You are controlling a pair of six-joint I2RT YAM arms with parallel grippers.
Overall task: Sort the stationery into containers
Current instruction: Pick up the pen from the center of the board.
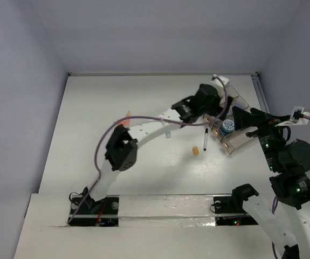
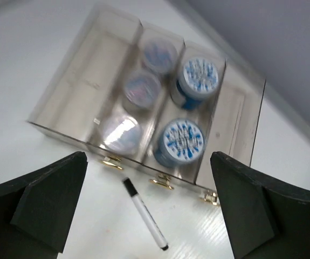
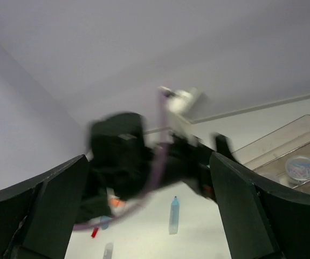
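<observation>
The clear compartment tray (image 2: 63, 102) lies below my left gripper (image 2: 148, 162), which is open with nothing between its fingers. Inside the tray stand two blue-lidded jars (image 2: 200, 75) (image 2: 183, 139) and, in the neighbouring lane, three purple-lidded jars (image 2: 141, 89). A thin white pen with a black cap (image 2: 144, 213) lies on the table just outside the tray's hinged wall. From above, the left gripper (image 1: 211, 110) hovers at the tray (image 1: 235, 141) and the pen (image 1: 206, 139) is beside it. My right gripper (image 3: 148, 159) is open and empty, raised beside the tray (image 3: 300, 132).
A tiny orange stub (image 1: 196, 151) lies left of the pen. A light-blue marker (image 3: 173, 215) and a red one (image 3: 95, 232) lie on the table beyond the left arm (image 3: 128, 156). An orange stick (image 1: 128, 114) peeks out by the left arm's link. Walls enclose the table.
</observation>
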